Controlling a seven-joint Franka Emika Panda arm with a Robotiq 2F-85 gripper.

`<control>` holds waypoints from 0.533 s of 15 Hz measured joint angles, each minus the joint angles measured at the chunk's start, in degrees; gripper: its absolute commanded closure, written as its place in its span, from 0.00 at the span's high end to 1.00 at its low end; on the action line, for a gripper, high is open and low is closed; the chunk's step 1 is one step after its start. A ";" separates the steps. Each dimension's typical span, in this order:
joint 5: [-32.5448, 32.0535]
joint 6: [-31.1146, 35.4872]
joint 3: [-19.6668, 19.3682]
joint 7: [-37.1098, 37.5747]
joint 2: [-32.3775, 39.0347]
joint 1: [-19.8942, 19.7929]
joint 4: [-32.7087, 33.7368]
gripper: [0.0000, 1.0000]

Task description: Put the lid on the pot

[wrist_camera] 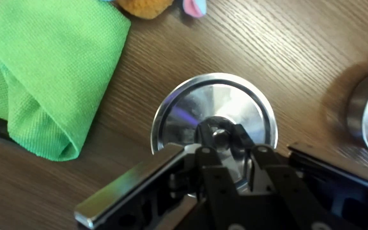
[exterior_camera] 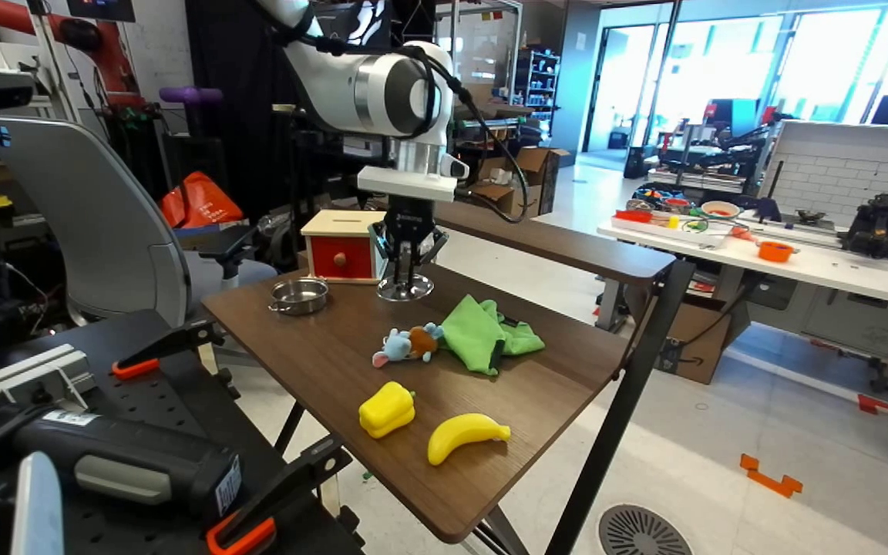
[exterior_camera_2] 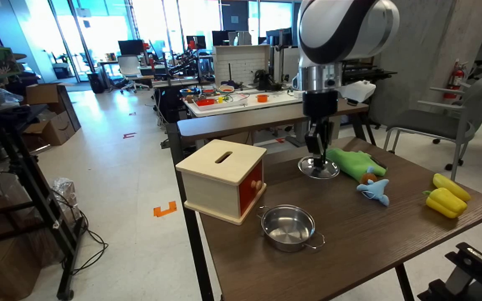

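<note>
Your jaws pinch the knob of the lid at the centre of the wrist view; clearance above the bench is unclear. Judged step: pickup. Next, raise the lid, traverse to the pot, right edge, align, lower.

As for the lid: round, silvery, bright-rimmed — about level, directly beneath the jaws, pinched between them by the small knob. Hard to tell whether resting on the bench or just above it. As for the pot: squat, silvery, two-handled, open — stands upright on the bench, apart from the jaws, off to their right in the wrist view.
</note>
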 measured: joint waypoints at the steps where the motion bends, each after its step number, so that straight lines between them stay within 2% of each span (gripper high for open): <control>1: 0.05 0.00 0.60 -0.38 -1.50 0.01 -0.97 0.05; 8: 0.12 -0.27 5.38 -4.38 -8.16 0.78 -7.98 0.05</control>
